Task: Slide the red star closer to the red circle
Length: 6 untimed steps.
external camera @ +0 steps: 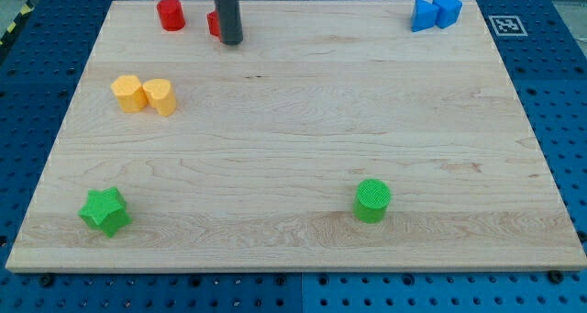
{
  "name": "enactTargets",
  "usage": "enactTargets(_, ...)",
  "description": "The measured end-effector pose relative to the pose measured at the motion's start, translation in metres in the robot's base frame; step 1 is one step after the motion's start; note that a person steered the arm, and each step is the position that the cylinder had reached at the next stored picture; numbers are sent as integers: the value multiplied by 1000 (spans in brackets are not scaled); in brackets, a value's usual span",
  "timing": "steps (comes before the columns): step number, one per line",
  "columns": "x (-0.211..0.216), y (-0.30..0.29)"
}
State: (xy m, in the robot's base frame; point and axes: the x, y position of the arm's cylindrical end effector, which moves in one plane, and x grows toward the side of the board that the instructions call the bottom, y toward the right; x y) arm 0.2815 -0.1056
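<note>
The red circle (171, 14) stands near the board's top edge at the view's upper left. The red star (213, 23) sits just to its right, mostly hidden behind my rod, so its shape cannot be made out. My tip (231, 42) rests on the board right at the red star's right side, apparently touching it. A small gap separates the two red blocks.
Two yellow blocks (144, 95) sit side by side at the left. A green star (105, 211) is at the lower left, a green circle (372, 200) at the lower middle. Two blue blocks (435, 13) are at the upper right. The wooden board (321, 120) lies on a blue pegboard.
</note>
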Motion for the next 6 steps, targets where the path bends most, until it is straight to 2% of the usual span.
enactTargets(2,0,-28)
enactTargets(3,3,-8)
enactTargets(4,0,44)
enactTargets(5,-14,54)
enactTargets(6,-35,17)
